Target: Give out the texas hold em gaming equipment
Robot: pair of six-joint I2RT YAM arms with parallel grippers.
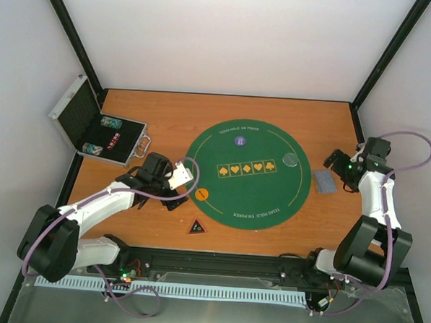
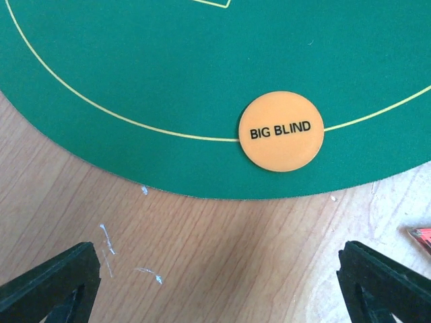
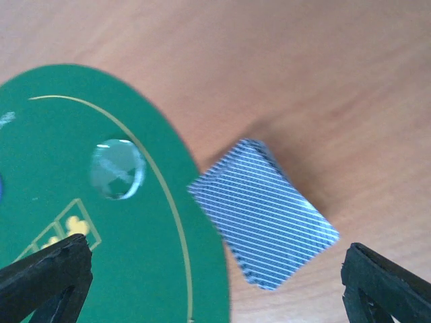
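A round green poker mat (image 1: 246,199) lies mid-table. On its left rim sits an orange "BIG BLIND" chip (image 1: 203,194) (image 2: 281,131). My left gripper (image 1: 179,193) (image 2: 217,276) hovers open over bare wood just short of that chip, holding nothing. A purple chip (image 1: 240,140) and a clear disc (image 1: 291,160) (image 3: 118,168) also rest on the mat. A deck of striped grey-blue cards (image 1: 324,182) (image 3: 266,212) lies at the mat's right edge. My right gripper (image 1: 338,171) (image 3: 215,269) is open above the deck, with nothing between its fingers. The dark red-edged triangle (image 1: 197,226) lies on wood below the mat.
An open silver case (image 1: 77,114) with chip stacks (image 1: 110,122) in its black lining stands at the back left. The table's wooden top (image 1: 167,115) is bounded by black frame posts and white walls. The arm bases sit along the near edge.
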